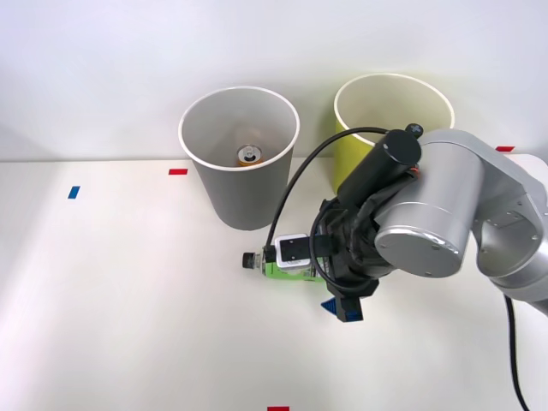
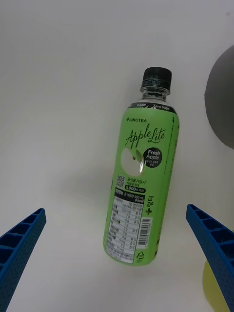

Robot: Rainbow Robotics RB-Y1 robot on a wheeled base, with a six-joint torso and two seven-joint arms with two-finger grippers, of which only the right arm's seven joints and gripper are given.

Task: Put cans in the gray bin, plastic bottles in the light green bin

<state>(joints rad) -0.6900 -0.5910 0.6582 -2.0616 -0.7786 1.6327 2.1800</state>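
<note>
The right arm (image 1: 454,205) is being seen in the front view as a set of rounded, silver-gray housings with smooth, matte shells. A black cylindrical part (image 1: 381,167) is being shown beside the largest housing. A black cable (image 1: 295,184) is being looped from there to a small white and black module (image 1: 295,250), possibly the wrist camera. Blue, ribbed fingers (image 2: 19,243) with a dotted inner face are being shown in the wrist view.

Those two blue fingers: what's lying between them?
In the right wrist view, the green bottle lies on the white table between the open pincer's fingers, touching neither.
</note>
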